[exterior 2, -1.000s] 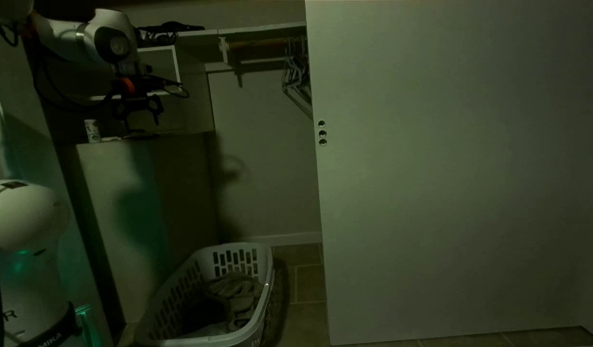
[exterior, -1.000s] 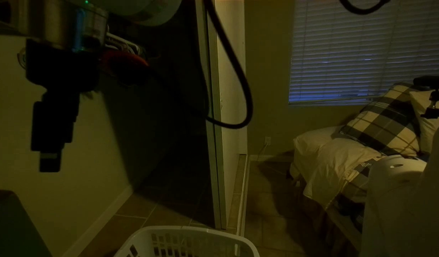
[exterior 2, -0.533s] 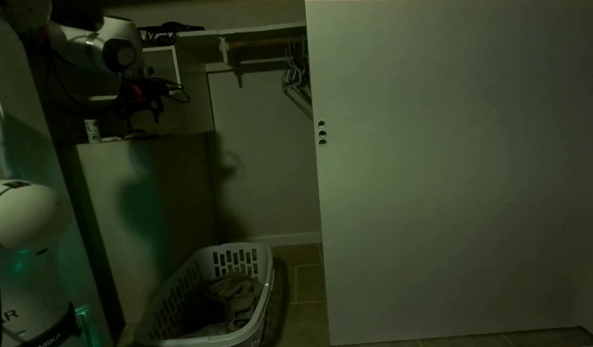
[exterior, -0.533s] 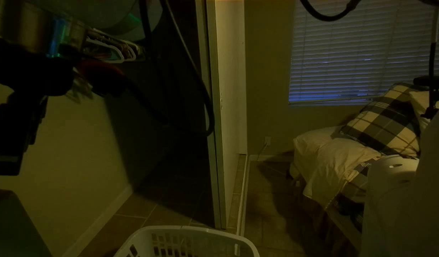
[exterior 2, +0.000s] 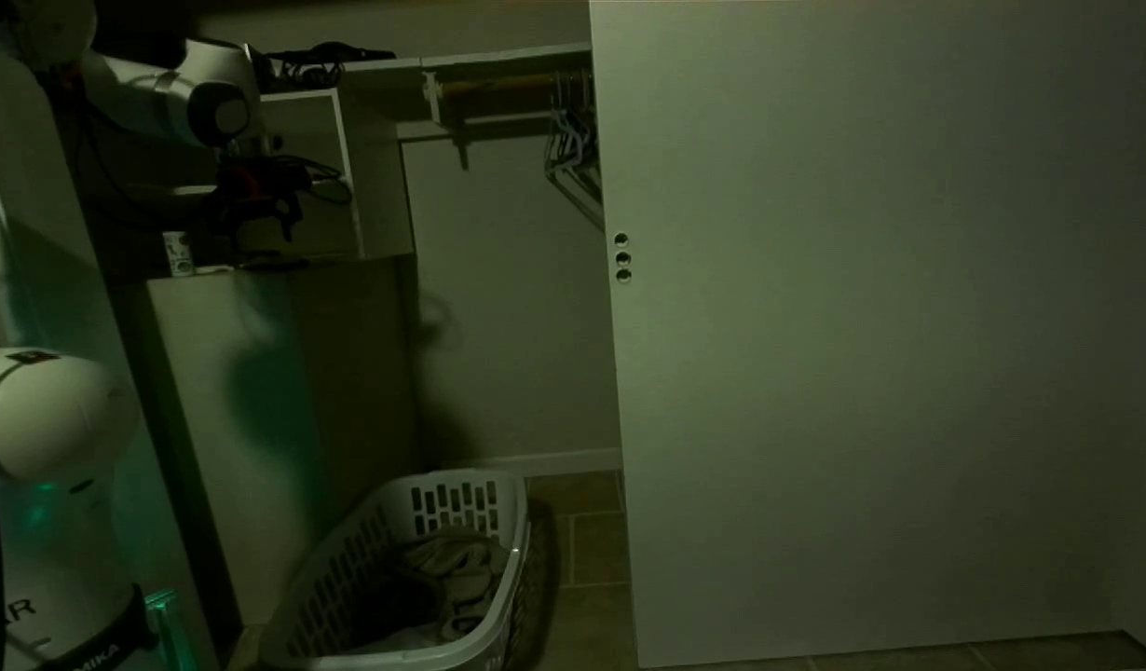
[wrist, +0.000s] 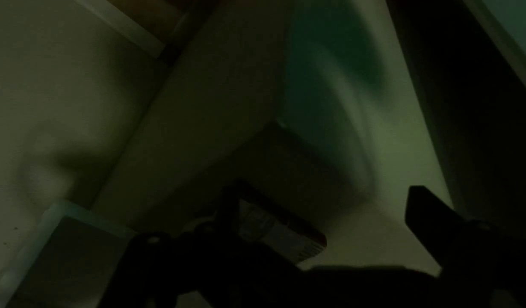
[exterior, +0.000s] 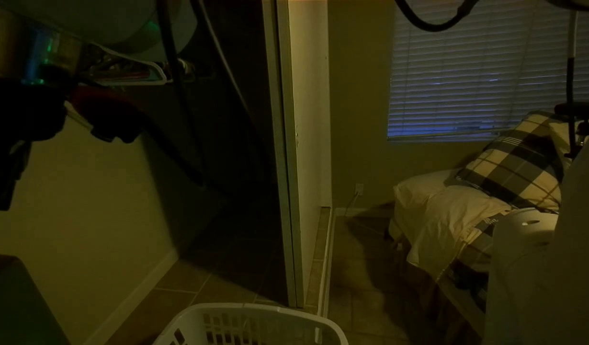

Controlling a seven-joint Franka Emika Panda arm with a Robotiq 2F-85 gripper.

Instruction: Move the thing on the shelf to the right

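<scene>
Filling the right half in an exterior view is a big pale door panel (exterior 2: 871, 326). Next down is the bed (exterior: 452, 206), kinda rumpled and light-coloured, with lowered window blinds (exterior: 495, 72) beyond it. Then there's the desk (exterior 2: 200, 391), a tall pale block with a dark shadow and some green light on its front. The arm (exterior 2: 221, 67) leans in over it from the upper left, and it's so dim the lower end is nearly black. White laundry basket (exterior 2: 514, 503) down low, visible in both exterior views, some clothes (exterior 2: 461, 568) inside. Plaid pillow (exterior: 519, 163) on the bed, bunch of hangers (exterior 2: 568, 154) right by the door panel's edge. The fingers (wrist: 434, 226) hang above the desk, spread wide apart in the wrist view and gripping nothing. Smallest stuff: two items on the desk, and I can't tell which one the task means. There's a package (wrist: 284, 235) with a white label and barcode, lying between the fingers as the wrist view sees it, closer to the finger on that view's left and partly blocked by it; can't tell if they touch. And there's a little white printed can (exterior 2: 178, 253), standing upright toward the desk's left end in an exterior view, apart from the fingers.
</scene>
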